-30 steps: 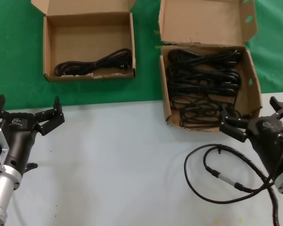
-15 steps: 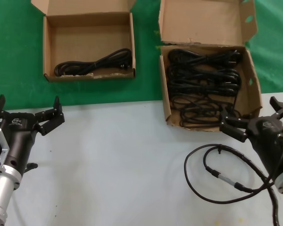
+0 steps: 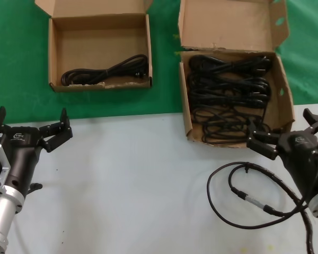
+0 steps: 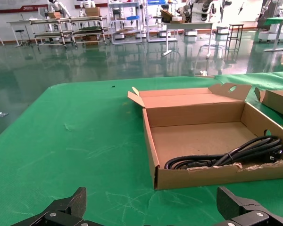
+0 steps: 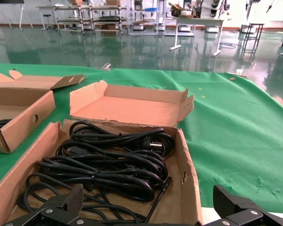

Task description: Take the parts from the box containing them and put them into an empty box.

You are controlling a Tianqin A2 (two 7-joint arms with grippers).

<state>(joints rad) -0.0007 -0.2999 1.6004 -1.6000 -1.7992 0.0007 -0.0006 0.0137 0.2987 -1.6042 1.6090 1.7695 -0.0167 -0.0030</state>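
Observation:
The larger cardboard box [image 3: 284, 103] stands on the green cloth at the right and holds several coiled black power cords [image 3: 228, 92]. In the right wrist view the cords [image 5: 113, 160] fill that box [image 5: 188, 174]. My right gripper [image 3: 282, 127] is open and empty just in front of the box's ragged front wall. The smaller squarish box [image 3: 55, 55] at the far left holds one cord bundle [image 3: 106, 71] along its front wall. The left wrist view shows this box [image 4: 198, 141] and its cord [image 4: 226, 157]. My left gripper [image 3: 32, 117] is open and empty over the table's left side, short of that box.
A thicker looped black cable with a silver connector [image 3: 244, 196] lies on the white table just left of my right arm. The green cloth [image 3: 16, 69] covers the far half of the table. Both boxes have their lid flaps folded back.

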